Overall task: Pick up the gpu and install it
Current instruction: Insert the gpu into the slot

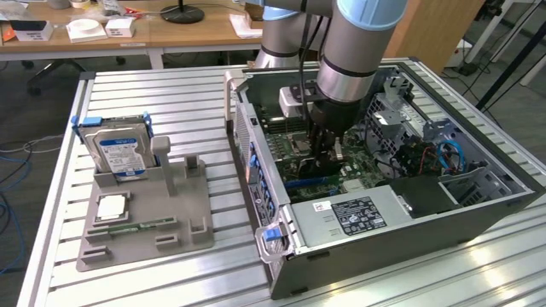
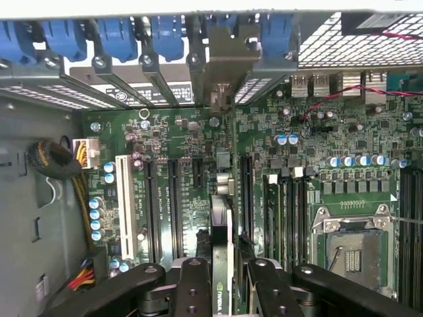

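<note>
Black fingers [image 2: 198, 290] of the end effector [image 2: 221, 290] pinch the gpu [image 2: 221, 238] by its upper edge, holding it on edge just over the motherboard [image 2: 178, 145] slots inside the computer case [image 1: 341, 217]. Thin, stiff, light, fragile — best gripped mid-edge, clear of components, so it stays square.

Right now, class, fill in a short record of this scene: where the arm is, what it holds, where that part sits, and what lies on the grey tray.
arm position: gripper lowered inside the open computer case
held item: gpu, clamped edge-on between the fingers
card location: above the motherboard expansion slots, bracket end toward the blue latches
seated or not: cannot tell
tray contents: hard drive standing upright, processor, memory stick
table: slatted metal table
</note>
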Tool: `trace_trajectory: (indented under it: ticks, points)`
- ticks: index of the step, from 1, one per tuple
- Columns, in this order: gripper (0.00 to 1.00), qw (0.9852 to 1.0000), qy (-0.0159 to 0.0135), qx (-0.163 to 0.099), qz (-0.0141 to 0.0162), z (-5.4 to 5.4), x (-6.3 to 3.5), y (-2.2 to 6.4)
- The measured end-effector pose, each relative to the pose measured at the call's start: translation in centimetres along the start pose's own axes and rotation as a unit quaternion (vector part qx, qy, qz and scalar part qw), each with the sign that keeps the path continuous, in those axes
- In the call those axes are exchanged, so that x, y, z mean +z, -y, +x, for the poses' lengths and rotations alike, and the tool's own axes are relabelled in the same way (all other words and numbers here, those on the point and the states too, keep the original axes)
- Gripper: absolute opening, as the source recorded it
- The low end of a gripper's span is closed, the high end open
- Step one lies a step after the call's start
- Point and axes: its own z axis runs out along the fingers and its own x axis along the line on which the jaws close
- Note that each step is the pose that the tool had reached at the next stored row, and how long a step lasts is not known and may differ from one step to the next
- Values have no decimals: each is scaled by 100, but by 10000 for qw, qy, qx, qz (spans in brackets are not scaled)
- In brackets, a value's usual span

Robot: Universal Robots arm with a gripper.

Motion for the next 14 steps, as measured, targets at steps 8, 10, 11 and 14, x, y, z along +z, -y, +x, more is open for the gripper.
trace_trajectory:
  ticks: [8,10,11,14]
  points:
    - [26,10000,-1,-36,2,3,89,-3]
    - [26,10000,-2,-37,4,3,97,-11]
    - [26,10000,-2,-38,4,3,103,-13]
    - [26,10000,-3,-41,6,4,128,-18]
